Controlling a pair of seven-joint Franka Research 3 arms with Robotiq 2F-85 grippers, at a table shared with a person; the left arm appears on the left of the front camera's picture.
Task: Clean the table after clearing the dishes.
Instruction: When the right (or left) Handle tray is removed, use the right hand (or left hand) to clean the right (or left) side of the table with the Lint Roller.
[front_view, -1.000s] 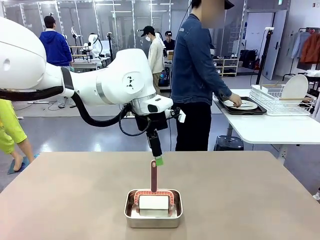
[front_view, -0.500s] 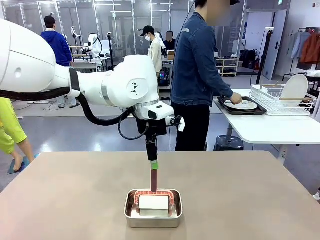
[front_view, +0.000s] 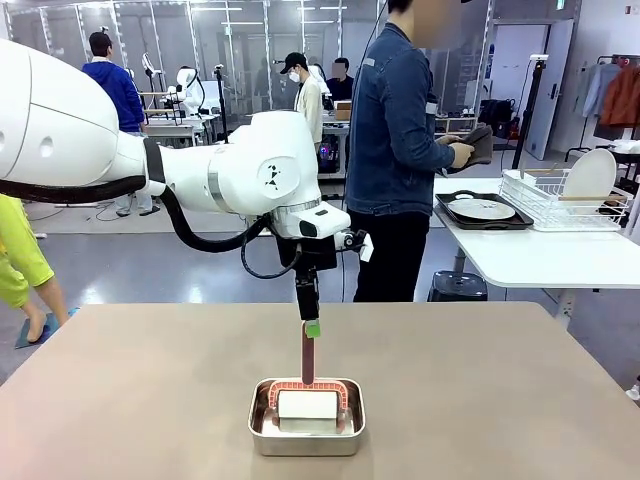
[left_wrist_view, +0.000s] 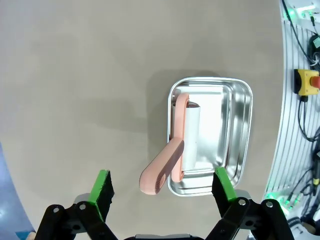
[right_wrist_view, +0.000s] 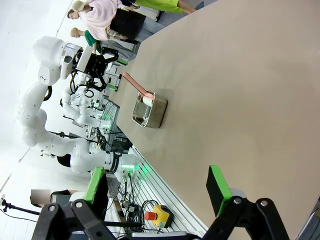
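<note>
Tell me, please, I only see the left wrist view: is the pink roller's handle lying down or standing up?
Observer: Standing up. In the front view the handle rises straight out of the pan, and the left gripper hangs open at its top end.
Operator: Is somebody else there?
Observer: Yes. A person stands at the smaller white table, where a white plate lies on a dark tray.
Operator: What else can't I see?
Observer: The right gripper is open near the edge of the table, well away from the pan.
</note>
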